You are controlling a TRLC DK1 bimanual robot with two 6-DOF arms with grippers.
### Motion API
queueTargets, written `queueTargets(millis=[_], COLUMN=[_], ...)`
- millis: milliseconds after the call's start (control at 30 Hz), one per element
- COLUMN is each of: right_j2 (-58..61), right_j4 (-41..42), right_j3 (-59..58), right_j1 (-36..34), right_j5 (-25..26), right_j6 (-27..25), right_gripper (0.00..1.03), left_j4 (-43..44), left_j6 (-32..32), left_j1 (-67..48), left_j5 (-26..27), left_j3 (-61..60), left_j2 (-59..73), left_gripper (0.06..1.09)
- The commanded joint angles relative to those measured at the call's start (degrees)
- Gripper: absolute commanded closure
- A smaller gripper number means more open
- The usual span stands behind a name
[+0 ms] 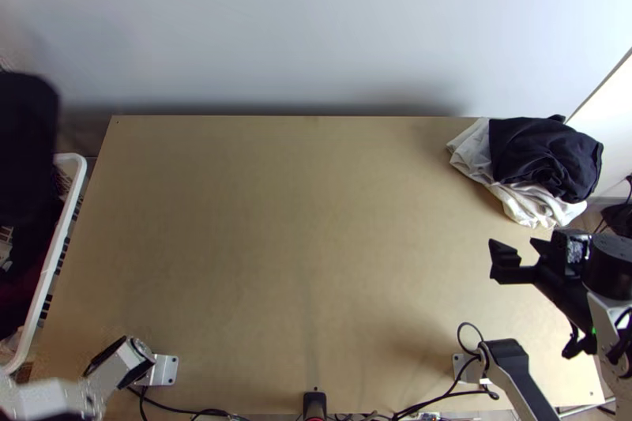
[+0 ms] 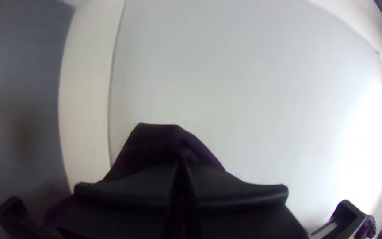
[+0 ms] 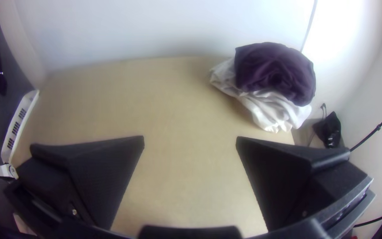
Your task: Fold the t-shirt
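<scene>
One dark cloth [image 2: 155, 137], likely the t-shirt, is pinched in the left gripper [image 2: 181, 177], out past the left side of the table [image 1: 300, 223]. I think it is held so it can be laid flat. The right gripper [image 3: 190, 139] is wide and holds nothing over the table's right side, maybe ready to help. The heap of clothes [image 1: 545, 160] sits at the table's far right corner, maybe to leave room. I can read no labels or words
</scene>
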Motion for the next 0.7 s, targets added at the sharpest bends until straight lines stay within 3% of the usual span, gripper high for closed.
queueTargets(millis=[0,100,333,667], right_j2=[-3.1,-4.4,-5.5,-1.8], right_j4=[-1.6,-2.6,-4.0,-5.3], right_j3=[-0.3,-0.4,0.8,8.9], right_j1=[-1.1,-1.8,-3.2,-4.8], right_j5=[-0.2,-0.5,-1.5,-3.7], right_j6=[0.4,0.5,0.6,0.6], right_gripper=[0.06,0.06,0.06,0.06], left_j4=[-5.0,-10.6,-16.5,-14.2], left_j6=[0.5,-0.4,-6.4,-8.2], left_j1=[-22.8,-34.4,-47.4,-56.4], left_j5=[0.0,0.0,0.0,-1.5], left_j3=[0.8,0.5,-3.4,-17.8], left_j2=[-6.8,-7.9,-8.9,-9.4], left_gripper=[1.05,1.05,1.05,1.05])
